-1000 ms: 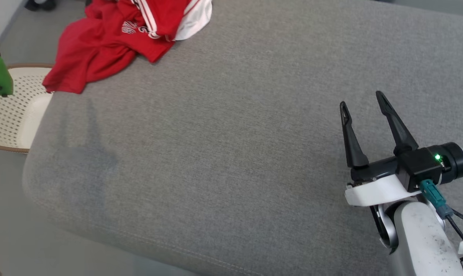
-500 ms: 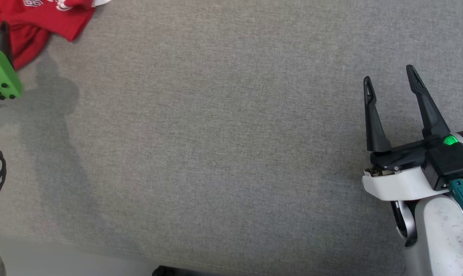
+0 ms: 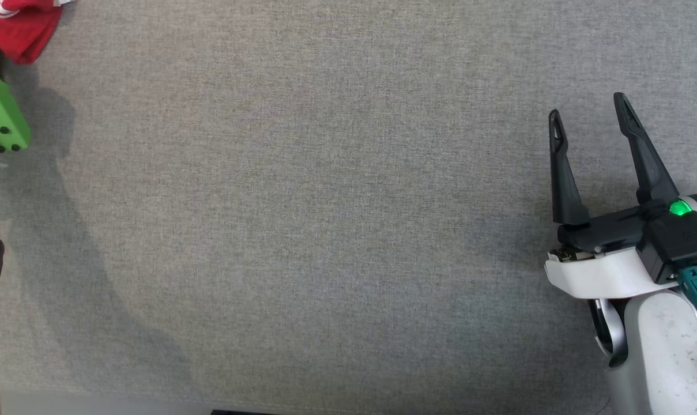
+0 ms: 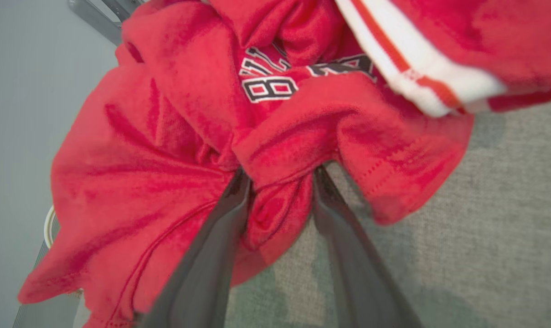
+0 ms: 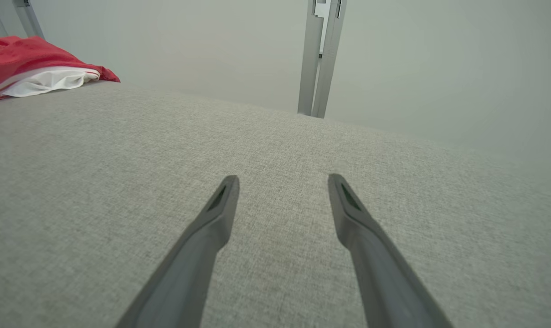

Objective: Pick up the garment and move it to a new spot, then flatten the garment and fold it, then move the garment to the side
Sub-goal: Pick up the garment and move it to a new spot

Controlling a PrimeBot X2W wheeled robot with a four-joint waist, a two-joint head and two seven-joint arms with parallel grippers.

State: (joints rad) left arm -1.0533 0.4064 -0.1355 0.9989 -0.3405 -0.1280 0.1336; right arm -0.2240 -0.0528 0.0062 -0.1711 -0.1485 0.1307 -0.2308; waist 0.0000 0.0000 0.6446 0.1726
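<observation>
- The garment (image 4: pixel 275 136), a red jersey with white trim, lies bunched at the far left corner of the grey cushion (image 3: pixel 325 230), with one part spilling over the cushion's edge.
- The left gripper (image 4: pixel 280 172) straddles a thick fold of it, fingertips buried under cloth. I cannot tell whether the jaws have bitten firmly.
- The right gripper (image 3: pixel 588 105) hovers spread and empty above the cushion's right part, well apart from the jersey.
- For a good pickup, pinch through the whole fold (not just its top layer) and catch none of the cushion's cover. Lift straight up until the overhang clears the cushion's edge, then carry it toward the cushion's bare middle.
</observation>
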